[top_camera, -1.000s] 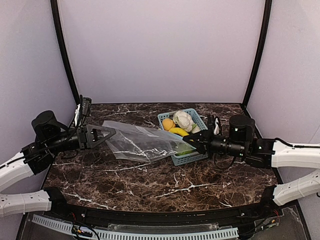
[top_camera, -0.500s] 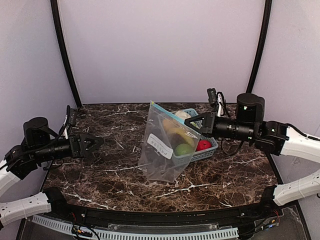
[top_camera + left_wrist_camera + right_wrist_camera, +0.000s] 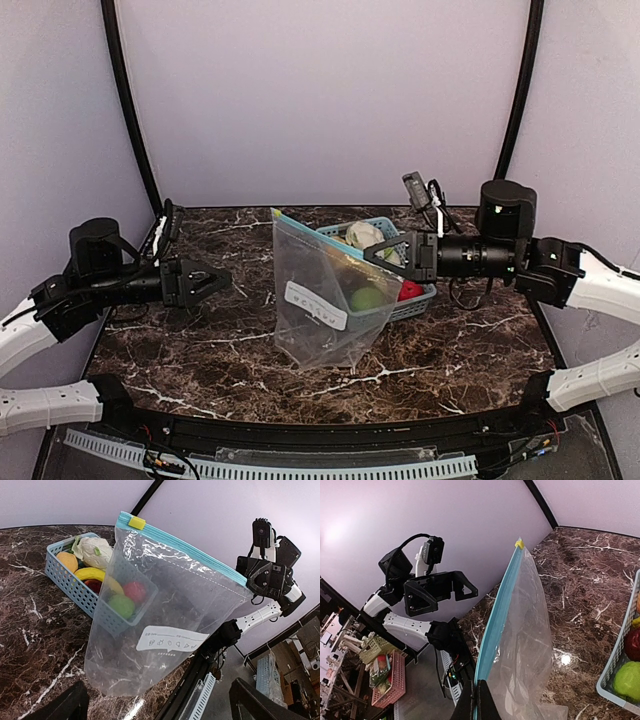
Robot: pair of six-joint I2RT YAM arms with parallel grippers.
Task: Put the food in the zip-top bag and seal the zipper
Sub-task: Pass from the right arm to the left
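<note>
My right gripper (image 3: 380, 256) is shut on one end of the teal zipper (image 3: 330, 238) and holds the clear zip-top bag (image 3: 320, 300) upright, its bottom edge down at the table. The right wrist view shows my right gripper (image 3: 479, 700) pinching the strip (image 3: 497, 625). The bag looks empty. The food lies in the basket behind it: cauliflower (image 3: 95, 550), orange (image 3: 66, 560), banana (image 3: 95, 573), red apple (image 3: 132, 591), green apple (image 3: 121, 606). My left gripper (image 3: 215, 278) is open and empty, left of the bag and apart from it.
The light blue lattice basket (image 3: 412, 298) stands at the back right, partly behind the bag. A yellow slider (image 3: 136, 522) sits at the zipper's free end. The bag carries a white label (image 3: 315, 305). Black frame posts stand at the back corners.
The right gripper has lifted the bag from being stretched between the two grippers to hanging upright. The left gripper has come off the bag's left end and stands clear of it.
</note>
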